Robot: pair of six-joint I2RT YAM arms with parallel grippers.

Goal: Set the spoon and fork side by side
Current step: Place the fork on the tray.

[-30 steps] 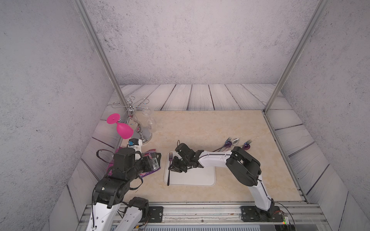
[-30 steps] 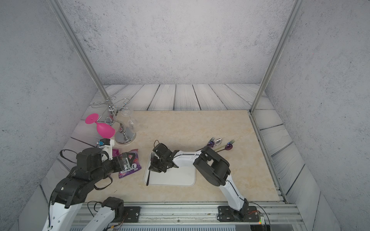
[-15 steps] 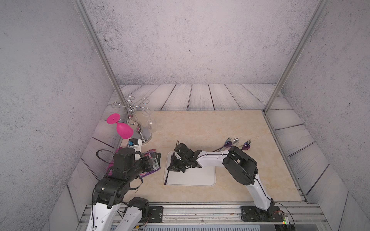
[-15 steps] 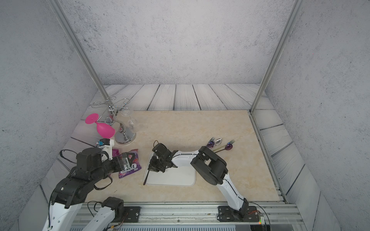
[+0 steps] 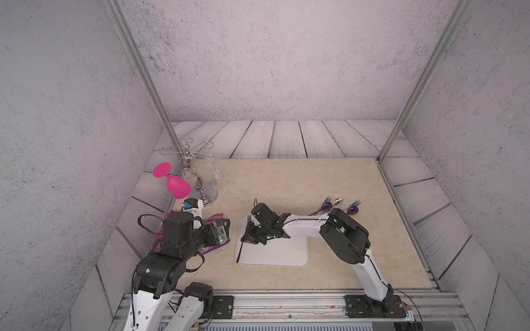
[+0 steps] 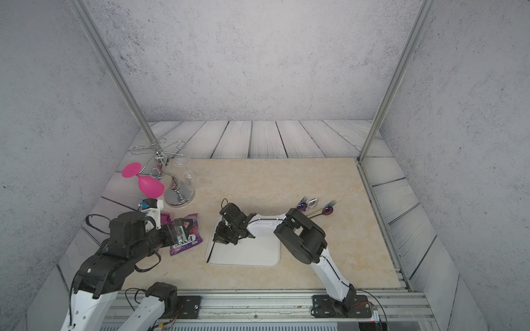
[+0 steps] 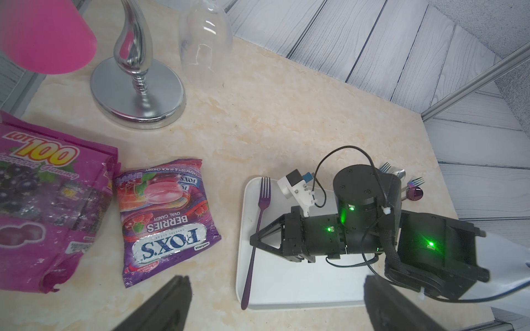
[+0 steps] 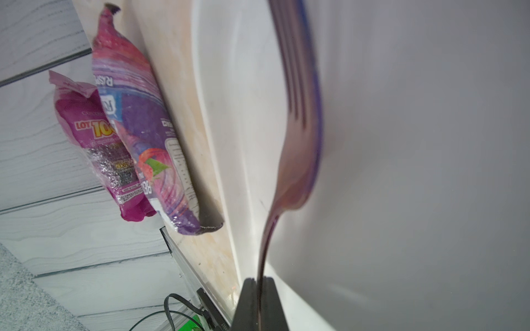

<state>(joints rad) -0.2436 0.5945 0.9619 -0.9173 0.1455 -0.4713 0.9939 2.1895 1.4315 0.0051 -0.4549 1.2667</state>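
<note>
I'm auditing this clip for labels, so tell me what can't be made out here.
- Fork tines: blurred in the right wrist view, close to the lens.
- Cutlery pile: small in both top views, handles behind the right arm; count unclear.
- Pink bag: top views, mostly under the left arm.

The purple fork (image 7: 264, 200) stretches along the white tray's (image 7: 286, 275) left edge, tines pointing away; a purple spoon (image 5: 352, 211) lies well apart to its right.
</note>
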